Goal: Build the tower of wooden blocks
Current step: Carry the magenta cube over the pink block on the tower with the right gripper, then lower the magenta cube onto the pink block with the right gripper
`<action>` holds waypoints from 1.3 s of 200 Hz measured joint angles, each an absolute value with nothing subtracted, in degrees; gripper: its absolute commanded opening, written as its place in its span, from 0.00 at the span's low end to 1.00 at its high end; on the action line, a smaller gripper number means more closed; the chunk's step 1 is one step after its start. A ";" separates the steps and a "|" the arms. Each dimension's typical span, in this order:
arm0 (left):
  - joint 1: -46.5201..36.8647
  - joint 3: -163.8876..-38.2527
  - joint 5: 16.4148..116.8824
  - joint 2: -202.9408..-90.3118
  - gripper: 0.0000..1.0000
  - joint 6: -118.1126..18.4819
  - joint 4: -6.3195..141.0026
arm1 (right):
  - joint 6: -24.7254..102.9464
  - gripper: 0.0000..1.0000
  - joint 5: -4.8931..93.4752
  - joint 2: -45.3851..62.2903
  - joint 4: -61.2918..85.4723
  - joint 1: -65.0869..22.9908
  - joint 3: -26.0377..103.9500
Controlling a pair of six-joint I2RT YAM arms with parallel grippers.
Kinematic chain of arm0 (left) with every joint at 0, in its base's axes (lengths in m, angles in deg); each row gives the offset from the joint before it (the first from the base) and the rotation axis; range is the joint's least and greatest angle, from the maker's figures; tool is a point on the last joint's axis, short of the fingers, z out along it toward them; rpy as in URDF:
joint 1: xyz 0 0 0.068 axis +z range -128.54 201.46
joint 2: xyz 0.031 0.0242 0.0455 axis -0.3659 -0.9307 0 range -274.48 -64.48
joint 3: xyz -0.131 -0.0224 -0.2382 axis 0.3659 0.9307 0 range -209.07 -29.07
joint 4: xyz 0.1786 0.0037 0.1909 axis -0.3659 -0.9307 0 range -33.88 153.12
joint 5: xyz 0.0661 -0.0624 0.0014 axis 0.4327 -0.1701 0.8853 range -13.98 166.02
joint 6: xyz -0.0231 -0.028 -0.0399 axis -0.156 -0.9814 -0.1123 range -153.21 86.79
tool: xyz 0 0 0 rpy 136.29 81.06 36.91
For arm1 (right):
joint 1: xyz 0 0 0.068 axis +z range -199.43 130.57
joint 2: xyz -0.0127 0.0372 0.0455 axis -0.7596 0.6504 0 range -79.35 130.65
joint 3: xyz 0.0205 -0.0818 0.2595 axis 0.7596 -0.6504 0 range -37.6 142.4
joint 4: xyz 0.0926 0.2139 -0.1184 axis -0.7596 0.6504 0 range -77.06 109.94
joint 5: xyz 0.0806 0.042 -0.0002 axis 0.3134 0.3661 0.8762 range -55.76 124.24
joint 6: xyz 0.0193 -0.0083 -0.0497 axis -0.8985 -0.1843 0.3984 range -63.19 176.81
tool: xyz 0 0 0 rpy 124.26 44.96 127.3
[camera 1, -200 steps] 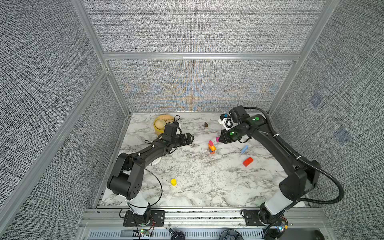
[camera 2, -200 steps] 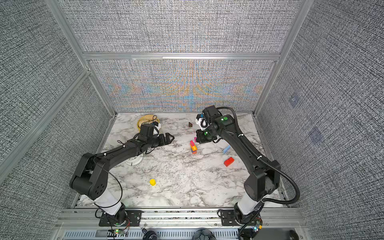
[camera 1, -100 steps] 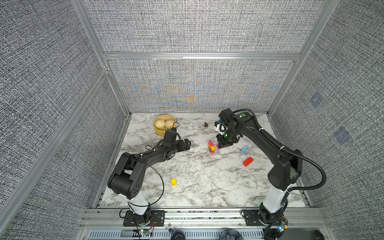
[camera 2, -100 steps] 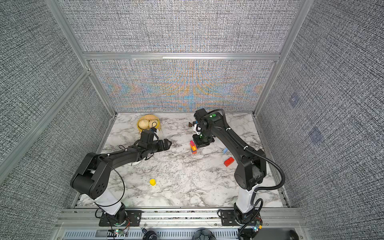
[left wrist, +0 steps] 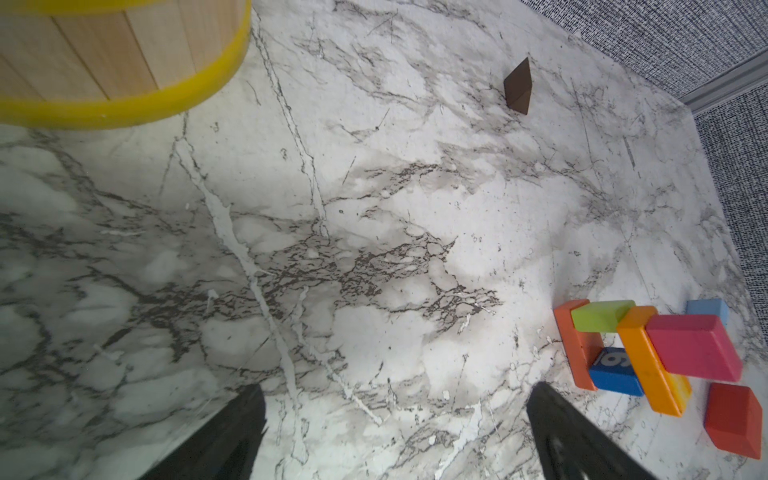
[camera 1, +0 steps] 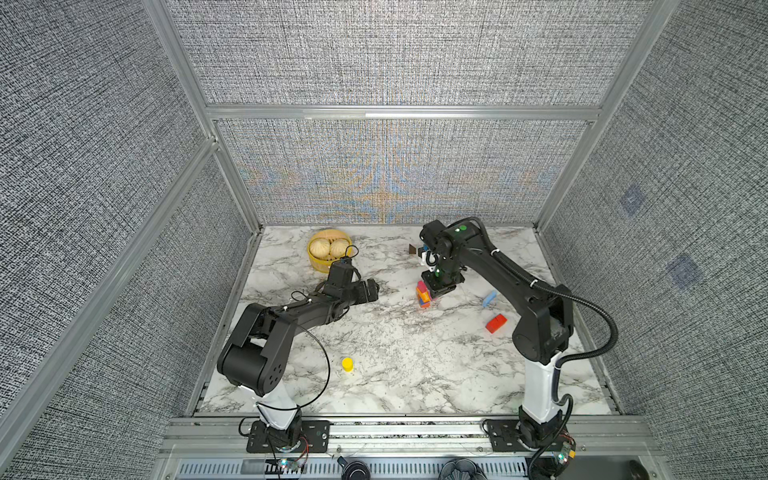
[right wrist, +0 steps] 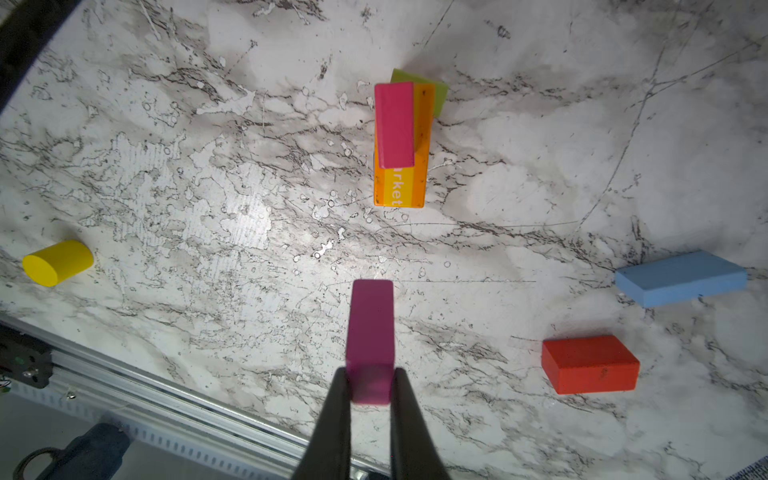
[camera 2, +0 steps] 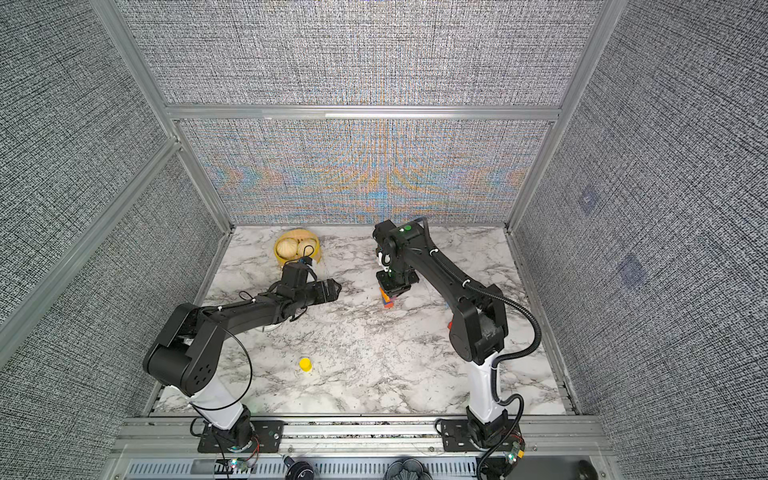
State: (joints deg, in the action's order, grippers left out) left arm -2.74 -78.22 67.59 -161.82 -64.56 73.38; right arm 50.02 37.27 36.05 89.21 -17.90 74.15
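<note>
The right claw (right wrist: 371, 376) pinches a purple-pink wooden bar (right wrist: 371, 328). The little tower of painted wood blocks (right wrist: 401, 166) stands just ahead, its pink top block (right wrist: 394, 124) pointing the same way. The left claw (left wrist: 395, 390), wide and empty, is farther off.

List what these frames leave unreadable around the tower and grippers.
Right gripper, both top views: its own body hides the jaws and magenta block.
Tower, in a top view: that gripper covers the upper blocks.
Orange bar, right wrist view: pink block covers part of its print.
Left gripper, left wrist view: frame edge crops all but fingertips.
</note>
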 measured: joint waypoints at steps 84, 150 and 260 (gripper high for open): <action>-2.66 -77.97 68.38 -161.82 0.99 -64.58 73.67 | 50.09 0.11 36.02 41.38 91.66 -17.49 78.43; -2.44 -78.22 68.36 -162.52 0.99 -64.61 73.65 | 50.92 0.11 35.80 44.29 92.55 -17.49 80.22; -2.29 -78.43 67.99 -163.35 0.99 -64.69 73.67 | 51.62 0.11 35.58 48.53 94.89 -17.57 85.88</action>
State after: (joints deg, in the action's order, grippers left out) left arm -2.29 -78.43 67.99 -163.35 -64.69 73.67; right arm 51.62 35.58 48.53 94.89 -17.57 85.88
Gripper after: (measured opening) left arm 0.988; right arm 0.146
